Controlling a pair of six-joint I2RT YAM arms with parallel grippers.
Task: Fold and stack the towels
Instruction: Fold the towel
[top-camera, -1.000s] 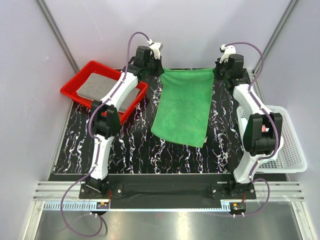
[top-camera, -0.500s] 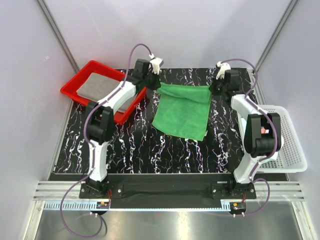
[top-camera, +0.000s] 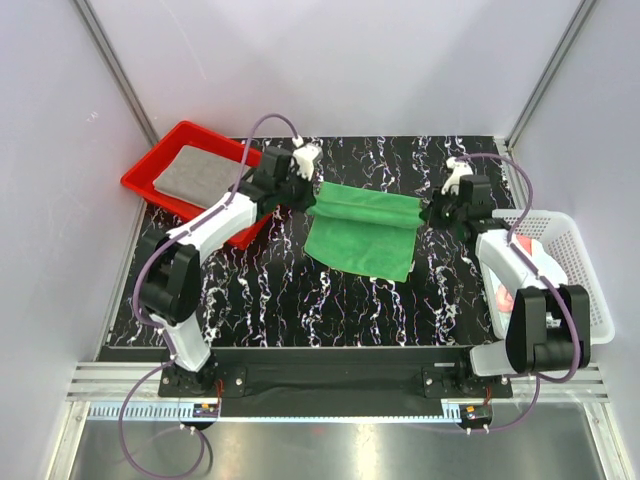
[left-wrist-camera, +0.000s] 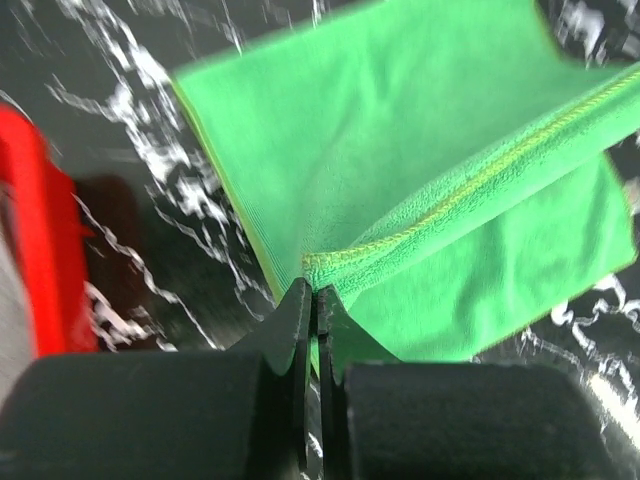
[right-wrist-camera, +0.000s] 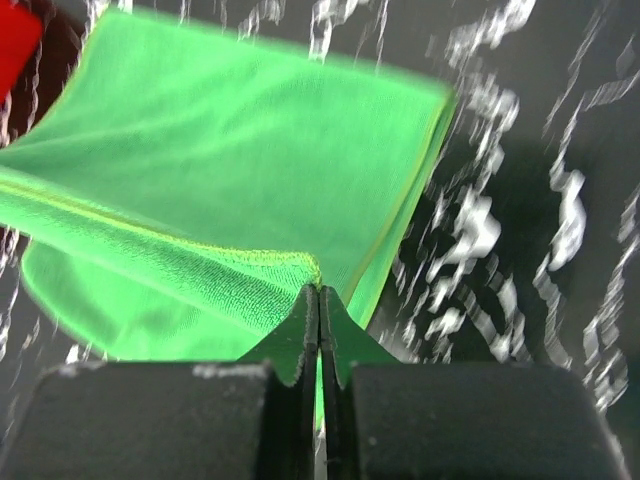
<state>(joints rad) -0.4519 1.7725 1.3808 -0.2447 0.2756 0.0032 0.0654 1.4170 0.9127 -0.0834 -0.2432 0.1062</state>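
A bright green towel (top-camera: 362, 232) lies mid-table, its far edge lifted and carried over towards the near half. My left gripper (top-camera: 312, 196) is shut on that edge's left corner, and my right gripper (top-camera: 425, 212) is shut on its right corner. In the left wrist view the closed tips of the left gripper (left-wrist-camera: 316, 292) pinch the hemmed corner of the green towel (left-wrist-camera: 400, 150). The right wrist view shows the right gripper (right-wrist-camera: 318, 292) pinching the other corner of the towel (right-wrist-camera: 230, 170) the same way. A folded grey towel (top-camera: 200, 172) rests in the red tray (top-camera: 140, 185).
The red tray stands at the back left, close to my left arm; its wall (left-wrist-camera: 40, 250) shows in the left wrist view. A white mesh basket (top-camera: 585, 300) sits at the right edge beside my right arm. The table is black marble-patterned (top-camera: 280, 300).
Both grippers have drawn the green towel's far edge from the back of the table towards the near side and lower, so the towel now doubles over itself.
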